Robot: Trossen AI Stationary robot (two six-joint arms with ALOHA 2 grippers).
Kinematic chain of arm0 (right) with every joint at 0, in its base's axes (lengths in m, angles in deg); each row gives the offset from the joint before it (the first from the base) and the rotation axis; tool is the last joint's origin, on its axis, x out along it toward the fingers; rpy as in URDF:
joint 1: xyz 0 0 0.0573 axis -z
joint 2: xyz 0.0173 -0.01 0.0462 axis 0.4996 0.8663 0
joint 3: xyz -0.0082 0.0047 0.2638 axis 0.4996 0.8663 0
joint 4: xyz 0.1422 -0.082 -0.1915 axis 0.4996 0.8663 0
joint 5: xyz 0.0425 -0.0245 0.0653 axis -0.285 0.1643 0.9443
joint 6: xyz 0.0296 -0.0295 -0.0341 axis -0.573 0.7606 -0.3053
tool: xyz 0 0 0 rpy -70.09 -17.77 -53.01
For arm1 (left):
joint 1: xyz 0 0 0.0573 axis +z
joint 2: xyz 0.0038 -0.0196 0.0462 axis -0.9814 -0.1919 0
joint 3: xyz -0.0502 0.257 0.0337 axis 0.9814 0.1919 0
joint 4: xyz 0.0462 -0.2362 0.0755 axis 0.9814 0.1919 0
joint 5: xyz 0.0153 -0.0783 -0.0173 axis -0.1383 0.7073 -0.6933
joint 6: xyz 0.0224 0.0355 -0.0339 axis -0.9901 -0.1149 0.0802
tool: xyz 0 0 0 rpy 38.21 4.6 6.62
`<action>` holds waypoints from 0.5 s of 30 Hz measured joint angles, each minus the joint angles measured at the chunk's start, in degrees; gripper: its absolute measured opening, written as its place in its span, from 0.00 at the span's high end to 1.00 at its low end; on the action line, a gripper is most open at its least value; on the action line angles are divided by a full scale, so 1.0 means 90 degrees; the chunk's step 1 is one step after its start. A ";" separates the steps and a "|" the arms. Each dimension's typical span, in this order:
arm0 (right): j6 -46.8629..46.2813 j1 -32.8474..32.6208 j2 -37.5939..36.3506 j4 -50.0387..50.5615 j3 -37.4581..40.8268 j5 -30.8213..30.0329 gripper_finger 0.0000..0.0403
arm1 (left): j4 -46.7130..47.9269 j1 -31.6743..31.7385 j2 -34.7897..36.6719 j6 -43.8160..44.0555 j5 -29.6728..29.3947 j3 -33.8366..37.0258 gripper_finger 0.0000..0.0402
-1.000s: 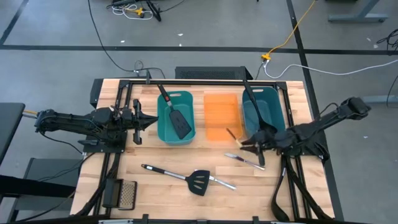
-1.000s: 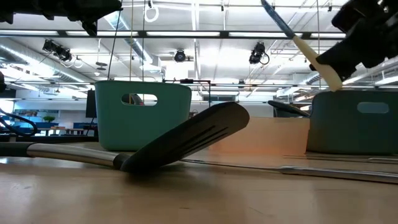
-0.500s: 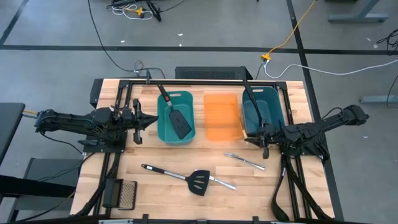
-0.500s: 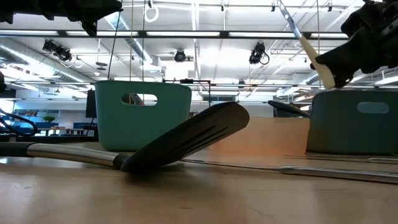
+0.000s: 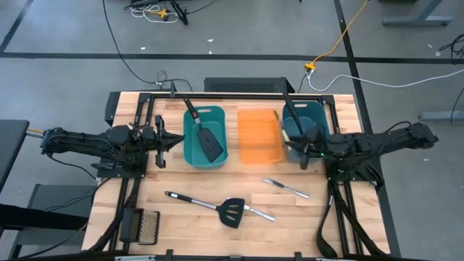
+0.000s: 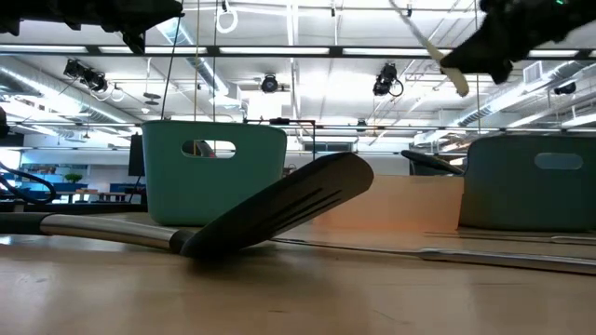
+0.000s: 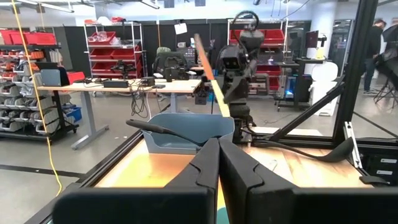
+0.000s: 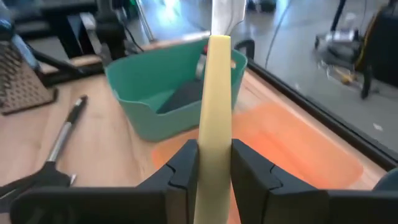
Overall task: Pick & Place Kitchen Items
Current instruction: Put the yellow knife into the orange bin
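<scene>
High view: right gripper [image 5: 303, 147] pinches yellow-handled knife [image 8: 214, 118] above right teal bin [image 5: 319, 116] edge, orange bin [image 5: 259, 135] adjacent. Left gripper [image 5: 165, 141] pressed together beside left teal bin [image 5: 205, 156]. Spatula [image 5: 230, 212] lies well apart.

High view: straight down over the whole worktop [image 5: 181, 217]. Low view: at worktop level, close behind a black spatula [image 6: 279, 209], facing the room. Wrist views: each looks along its own arm across the worktop. All seemingly share the left teal bin [image 5: 205, 138].
</scene>
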State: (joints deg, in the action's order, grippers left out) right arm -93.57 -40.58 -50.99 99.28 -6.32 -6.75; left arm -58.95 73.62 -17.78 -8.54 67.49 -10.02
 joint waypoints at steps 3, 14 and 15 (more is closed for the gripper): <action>-0.0145 0.0348 0.0898 0.0314 -0.0675 0.0192 0.80 | 0.0000 0.0000 0.0001 0.0000 -0.0018 0.0000 0.97; -0.0844 0.1966 0.3571 0.0888 -0.2024 0.0903 0.80 | 0.0000 -0.0002 -0.0002 0.0012 -0.0024 0.0000 0.97; -0.0949 0.2091 0.3750 0.0902 -0.2021 0.0989 0.80 | 0.0000 0.0000 0.0000 0.0012 -0.0024 0.0000 0.97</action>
State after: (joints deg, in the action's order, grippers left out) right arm -102.10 -21.75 -17.25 107.40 -24.52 2.15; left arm -58.95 73.62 -17.78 -8.43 67.27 -10.02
